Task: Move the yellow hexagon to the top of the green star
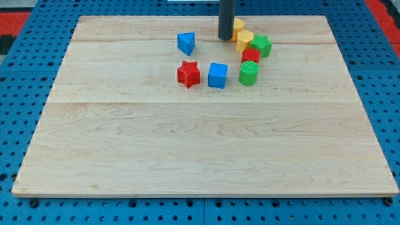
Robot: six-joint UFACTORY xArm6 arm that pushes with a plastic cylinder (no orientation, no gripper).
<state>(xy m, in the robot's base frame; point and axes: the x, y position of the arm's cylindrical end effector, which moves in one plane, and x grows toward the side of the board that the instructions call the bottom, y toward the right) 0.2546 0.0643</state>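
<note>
My tip (226, 39) rests on the board near the view's top centre. A yellow block (239, 26) sits just right of the rod and is partly hidden by it, so I cannot make out its shape. A second yellow block (244, 40), which looks like the hexagon, lies just right of the tip. It touches the green star (262, 45) on the star's left side. The star sits at the right end of the cluster.
A red block (251, 55) lies just below the second yellow block, and a green cylinder (249, 73) lies below that. A blue cube (217, 75) and a red star (188, 74) lie lower left of the tip. A blue triangle (185, 43) lies to its left. The wooden board (200, 144) sits on a blue pegboard.
</note>
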